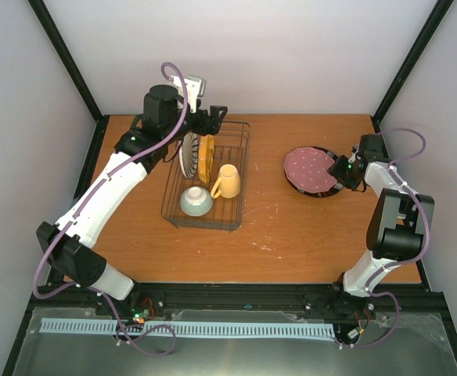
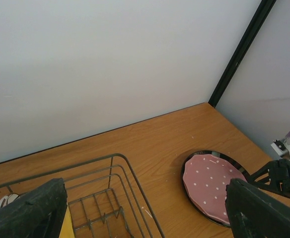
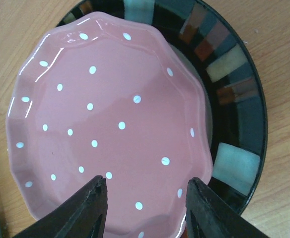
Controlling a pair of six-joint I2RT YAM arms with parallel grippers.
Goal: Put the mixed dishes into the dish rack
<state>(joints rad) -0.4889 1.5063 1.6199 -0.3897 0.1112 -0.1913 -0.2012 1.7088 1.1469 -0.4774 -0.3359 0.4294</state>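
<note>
The dish rack (image 1: 237, 213) (image 2: 119, 174) stands left of centre. In it stand a white striped plate (image 1: 187, 153) and an orange-yellow plate (image 1: 206, 157) on edge, with a yellow mug (image 1: 227, 182) and a pale bowl (image 1: 196, 201) nearer me. My left gripper (image 1: 215, 117) (image 2: 145, 218) hangs open above the rack's far end, holding nothing. On the right, a pink dotted plate (image 1: 309, 168) (image 3: 110, 124) (image 2: 209, 183) lies on a dark-rimmed plate (image 1: 323, 192) (image 3: 234, 99). My right gripper (image 1: 343, 171) (image 3: 146, 208) hovers open over the pink plate's right edge, fingers (image 3: 90, 208) apart.
Black frame posts (image 1: 404, 70) stand at the back corners, close to white walls. A black rail (image 1: 252, 296) runs along the near table edge. Bare wood (image 1: 268, 157) lies between the rack and the stacked plates.
</note>
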